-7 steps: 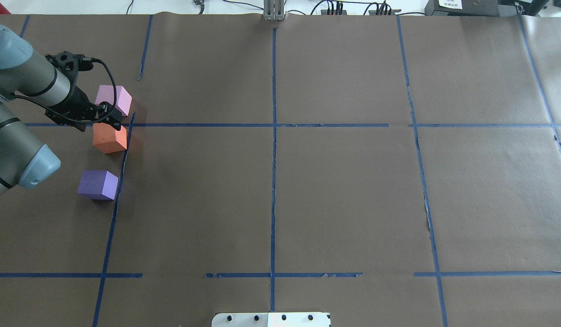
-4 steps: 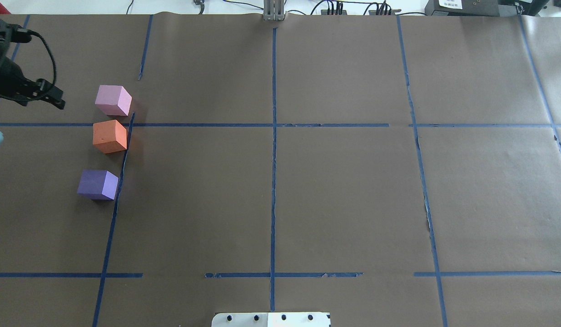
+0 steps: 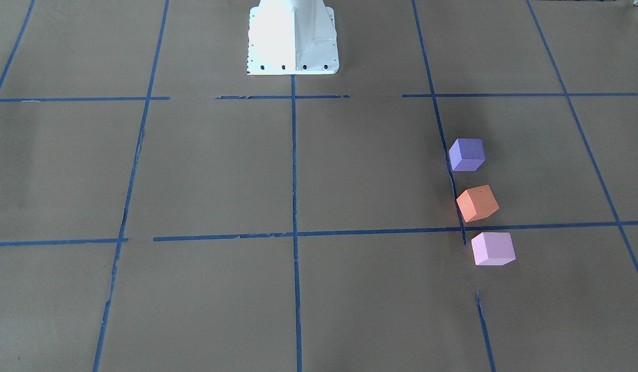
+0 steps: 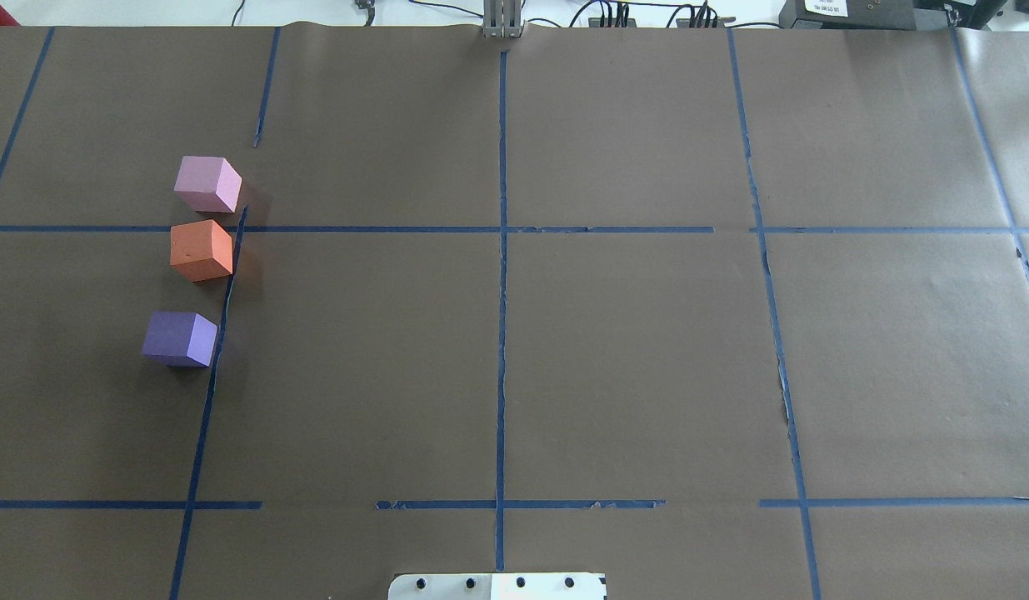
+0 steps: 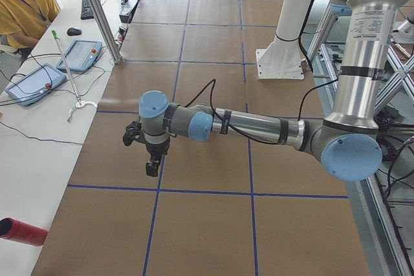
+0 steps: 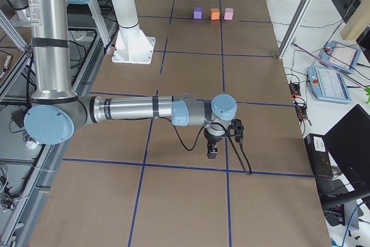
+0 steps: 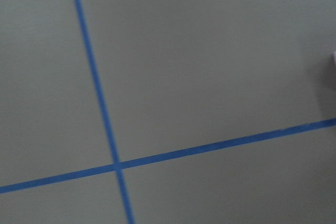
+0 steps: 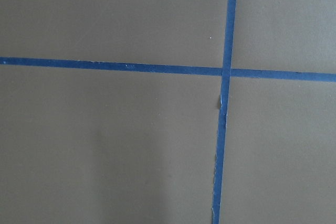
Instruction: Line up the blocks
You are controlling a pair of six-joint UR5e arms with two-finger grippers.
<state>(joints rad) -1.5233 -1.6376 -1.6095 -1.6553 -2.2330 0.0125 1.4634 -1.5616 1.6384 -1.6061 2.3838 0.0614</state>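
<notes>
The purple block [image 4: 181, 339], orange block [image 4: 202, 250] and pink block [image 4: 207, 184] already line up at the table's [image 4: 564, 333] left, so your left claw [image 5: 152, 168] and right claw [image 6: 212, 152] hang clear, though you cannot tell if either is apart.

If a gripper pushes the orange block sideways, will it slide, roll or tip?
The orange block is a cube resting on a flat face, so it should probably slide, not roll. Its matte surface looks foam-like, so it is likely light and not slippery.

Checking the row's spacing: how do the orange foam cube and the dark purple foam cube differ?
The orange foam cube sits mid-row, close to the pale pink cube; the dark purple foam cube ends the row, across a wider gap. Both look equal-sized, beside the blue tape.
</notes>
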